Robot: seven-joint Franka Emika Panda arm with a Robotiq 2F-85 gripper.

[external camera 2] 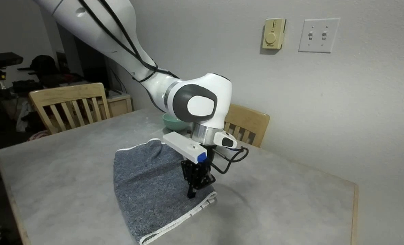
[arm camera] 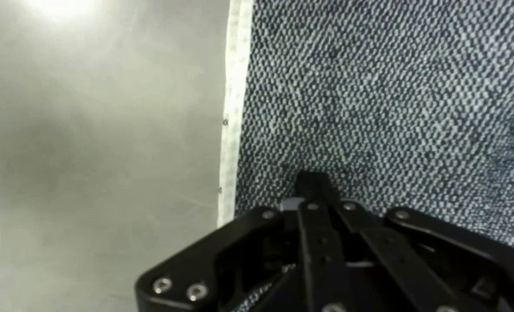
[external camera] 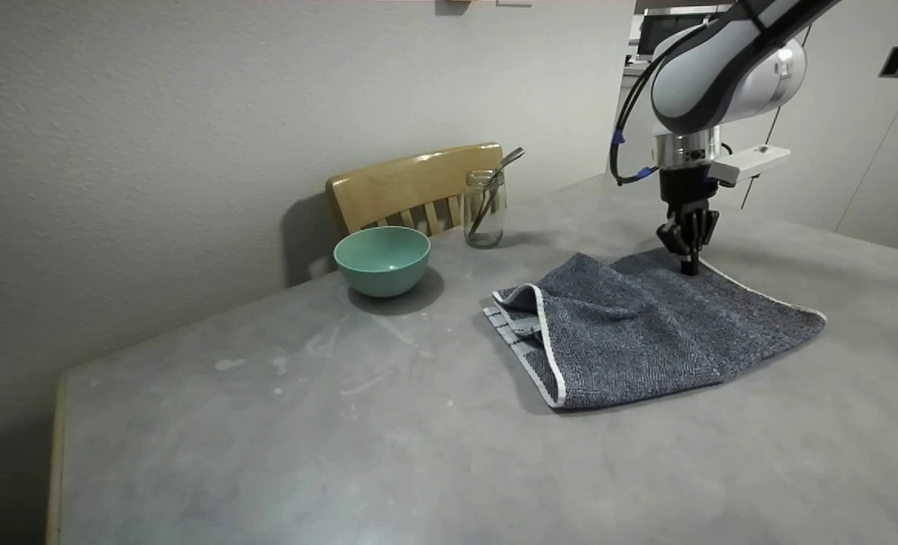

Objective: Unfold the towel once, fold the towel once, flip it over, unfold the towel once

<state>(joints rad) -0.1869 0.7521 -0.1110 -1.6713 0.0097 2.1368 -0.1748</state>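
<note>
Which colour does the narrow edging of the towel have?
White; the edging shows best in the wrist view.

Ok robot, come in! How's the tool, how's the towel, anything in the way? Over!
Tool shut, pointing down at the towel. Towel folded, striped layer peeking out at one end. Teal bowl, glass jar stand apart, likely no bother.

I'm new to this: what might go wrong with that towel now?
The hand is shut and down at the towel, with no pinched fold showing, so moving may just rumple it. The towel's end nearest the teal bowl is curled up, so it may not open out evenly. A wide sweep could knock the glass jar standing nearby.
</note>
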